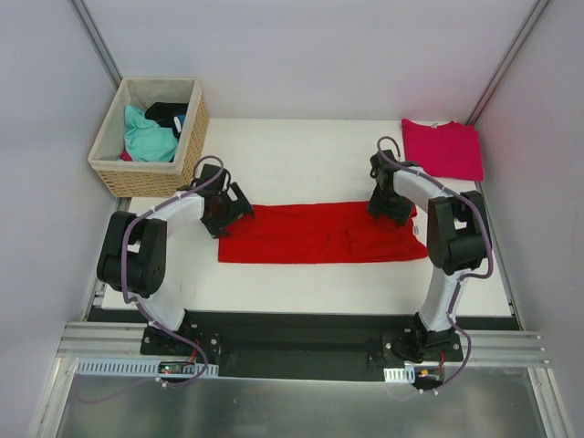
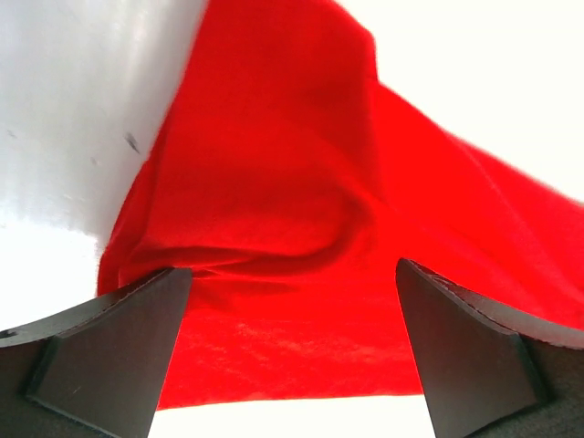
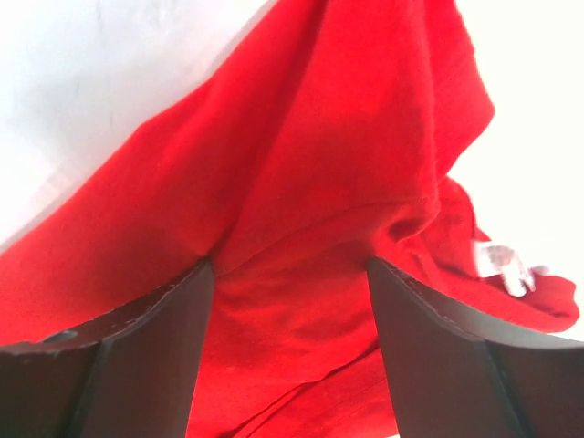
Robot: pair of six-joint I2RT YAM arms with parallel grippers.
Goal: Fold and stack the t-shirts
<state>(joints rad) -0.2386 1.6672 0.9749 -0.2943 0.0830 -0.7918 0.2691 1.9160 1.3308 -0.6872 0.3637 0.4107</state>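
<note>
red t-shirt (image 1: 319,234) lay dead centre, strip running 9 to 3 o'clock; pink t-shirt (image 1: 443,148) parked at 2 o'clock. left gripper (image 1: 230,212) gaped wide over 9 o'clock end, right gripper (image 1: 391,210) spread astride 3 o'clock end, nothing pinched. imo: bite all layers deep, lift level.

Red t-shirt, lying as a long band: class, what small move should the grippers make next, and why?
Probably close both grippers on the cloth: the left gripper and right gripper each stand open astride an end of the red t-shirt, not yet pinching it.
</note>
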